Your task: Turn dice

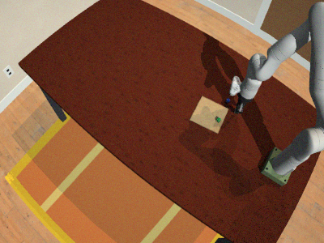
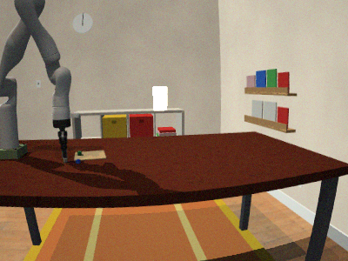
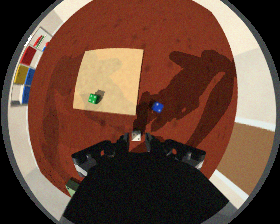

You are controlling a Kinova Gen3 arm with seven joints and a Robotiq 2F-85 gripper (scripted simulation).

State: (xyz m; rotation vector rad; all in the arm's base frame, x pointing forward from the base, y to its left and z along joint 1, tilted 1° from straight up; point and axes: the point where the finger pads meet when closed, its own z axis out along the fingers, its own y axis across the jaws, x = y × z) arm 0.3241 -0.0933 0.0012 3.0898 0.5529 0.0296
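The tan mat [image 1: 204, 110] [image 2: 96, 155] [image 3: 112, 72] lies flat on the table. A green die [image 1: 218, 119] [image 2: 80, 153] [image 3: 93, 98] sits on the mat near one corner. A blue die [image 1: 228, 100] [image 2: 78, 161] [image 3: 158, 107] lies on the table just off the mat's edge. A white die [image 3: 136, 135] is off the mat too, between my fingertips in the wrist view. My gripper [image 1: 237, 112] [image 2: 65, 160] [image 3: 137, 137] is partly open, down near the table around the white die, not clamped on it. The pips are too small to read surely.
The dark red table [image 1: 101, 65] [image 2: 196, 157] extends far beyond the mat. The arm's green base [image 1: 277, 172] [image 2: 13, 151] stands on the table on the arm's side. The arm's shadow falls across the table by the dice.
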